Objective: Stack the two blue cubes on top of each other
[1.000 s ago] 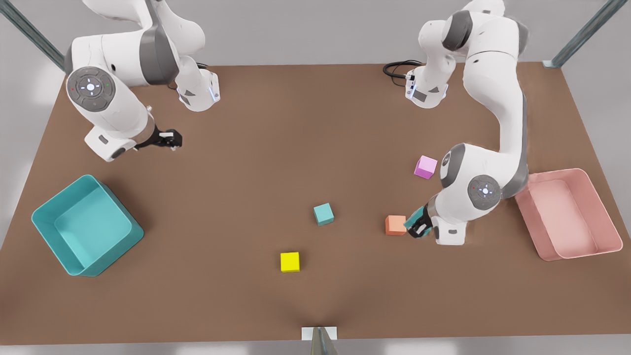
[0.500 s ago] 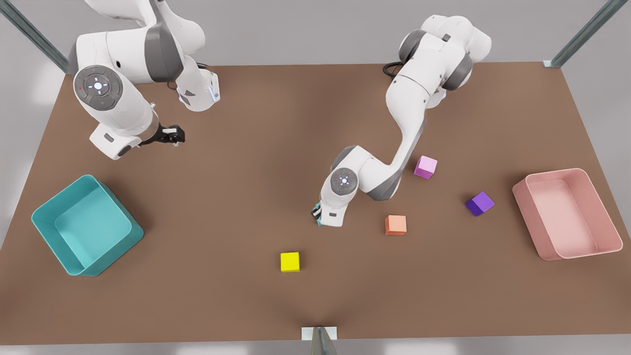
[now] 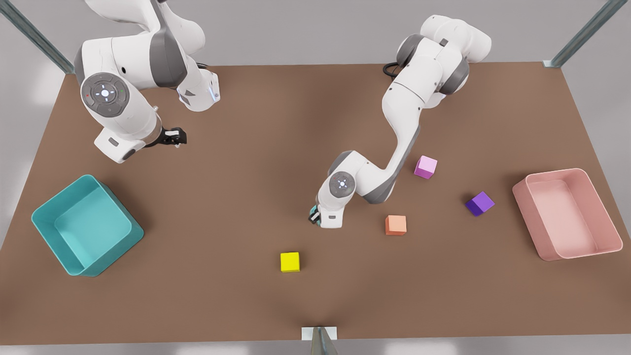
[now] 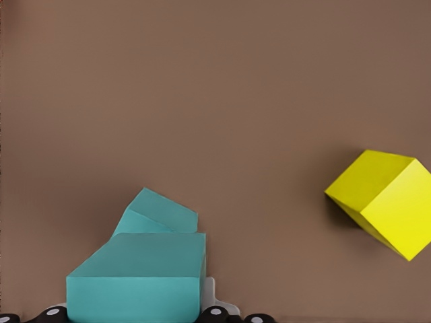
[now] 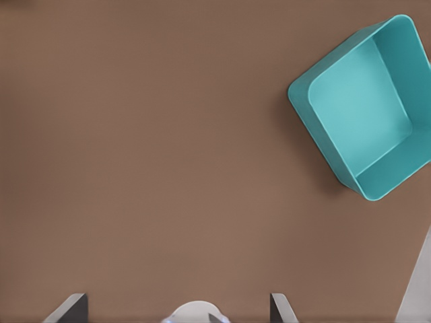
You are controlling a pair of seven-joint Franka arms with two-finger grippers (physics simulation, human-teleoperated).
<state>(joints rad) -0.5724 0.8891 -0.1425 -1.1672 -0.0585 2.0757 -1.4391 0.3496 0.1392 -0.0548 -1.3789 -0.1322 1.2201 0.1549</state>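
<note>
In the left wrist view, one blue cube (image 4: 136, 277) sits between my left gripper's fingers, which are shut on it. The second blue cube (image 4: 160, 212) lies on the table just below and beyond it, partly covered by the held one; I cannot tell whether they touch. In the front view my left gripper (image 3: 314, 217) hangs low at mid-table, a sliver of blue cube (image 3: 311, 215) showing under the wrist. My right gripper (image 3: 175, 138) waits open at the far left of the front view, over bare table.
A yellow cube (image 3: 290, 262) lies close to the left gripper. An orange cube (image 3: 396, 225), a pink cube (image 3: 425, 166) and a purple cube (image 3: 479, 203) lie to the front view's right. A teal bin (image 3: 47, 231) stands at left, a pink bin (image 3: 599, 249) at right.
My left gripper carried its blue cube from beside the orange cube toward the front view's left, over the second blue cube, uncovering the purple cube. The right arm shifted only slightly.
</note>
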